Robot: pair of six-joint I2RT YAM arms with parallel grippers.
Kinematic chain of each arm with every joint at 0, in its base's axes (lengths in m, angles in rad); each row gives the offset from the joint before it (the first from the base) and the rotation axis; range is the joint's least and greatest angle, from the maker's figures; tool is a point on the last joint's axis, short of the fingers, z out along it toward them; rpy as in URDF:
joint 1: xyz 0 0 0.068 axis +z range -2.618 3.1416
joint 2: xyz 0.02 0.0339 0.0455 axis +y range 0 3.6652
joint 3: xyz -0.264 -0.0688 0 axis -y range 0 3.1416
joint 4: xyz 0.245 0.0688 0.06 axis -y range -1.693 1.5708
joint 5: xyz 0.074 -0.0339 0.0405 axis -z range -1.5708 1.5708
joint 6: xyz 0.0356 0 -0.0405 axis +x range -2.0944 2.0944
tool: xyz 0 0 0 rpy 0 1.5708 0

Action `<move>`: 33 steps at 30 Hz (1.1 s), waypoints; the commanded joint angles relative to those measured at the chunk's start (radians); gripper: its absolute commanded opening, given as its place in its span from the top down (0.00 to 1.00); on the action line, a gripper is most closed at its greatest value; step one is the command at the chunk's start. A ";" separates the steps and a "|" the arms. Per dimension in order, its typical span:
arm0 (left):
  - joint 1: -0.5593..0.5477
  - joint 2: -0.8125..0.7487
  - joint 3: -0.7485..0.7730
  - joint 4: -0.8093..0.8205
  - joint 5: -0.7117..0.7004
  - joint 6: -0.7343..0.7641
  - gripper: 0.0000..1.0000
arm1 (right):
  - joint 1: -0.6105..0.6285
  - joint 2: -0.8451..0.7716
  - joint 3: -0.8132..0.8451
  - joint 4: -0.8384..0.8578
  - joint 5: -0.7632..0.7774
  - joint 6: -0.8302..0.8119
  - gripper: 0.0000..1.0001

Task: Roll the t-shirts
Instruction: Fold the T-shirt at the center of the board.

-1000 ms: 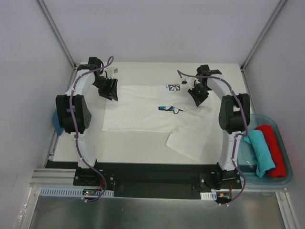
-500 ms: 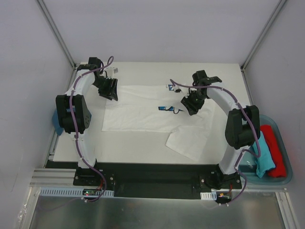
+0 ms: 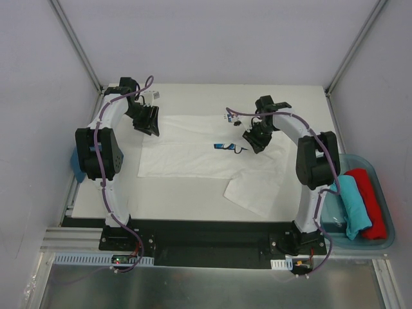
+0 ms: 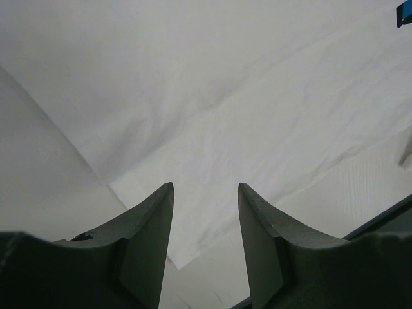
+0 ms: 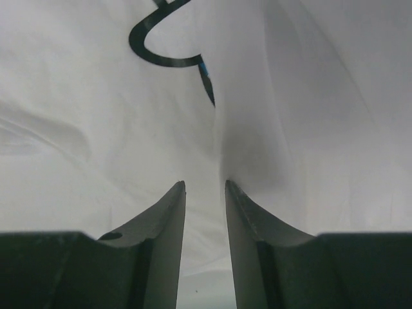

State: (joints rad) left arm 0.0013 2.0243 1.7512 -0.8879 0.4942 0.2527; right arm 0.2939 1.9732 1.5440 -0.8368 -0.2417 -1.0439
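Note:
The white t-shirt [image 3: 193, 151] lies spread on the table, its right part folded over toward the near edge. Its blue logo [image 3: 223, 146] and neck label [image 3: 233, 118] show near the middle. My left gripper [image 3: 147, 122] hangs open over the shirt's far left corner, and the left wrist view has that gripper [image 4: 205, 187] empty above the white t-shirt [image 4: 257, 116]. My right gripper [image 3: 253, 140] is down on the cloth just right of the logo. In the right wrist view that gripper [image 5: 205, 183] stands narrowly open, tips against a raised crease of the white t-shirt [image 5: 96, 129].
A clear bin [image 3: 380, 241] stands off the table's right edge with a rolled teal t-shirt [image 3: 353, 205] and a rolled red t-shirt [image 3: 372, 199] inside. A blue cloth [image 3: 76, 168] pokes out behind the left arm at the table's left edge.
The right gripper has moved left and nearer across the shirt toward the logo, and its jaws have come apart from shut. The left arm has not moved.

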 commanded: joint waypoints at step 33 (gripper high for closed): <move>0.000 -0.026 -0.030 -0.022 0.001 0.008 0.55 | 0.024 -0.036 -0.027 0.091 -0.016 -0.034 0.66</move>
State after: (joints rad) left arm 0.0013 2.0243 1.7222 -0.8879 0.4938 0.2531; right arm 0.3180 1.9392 1.5040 -0.7319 -0.2371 -1.0393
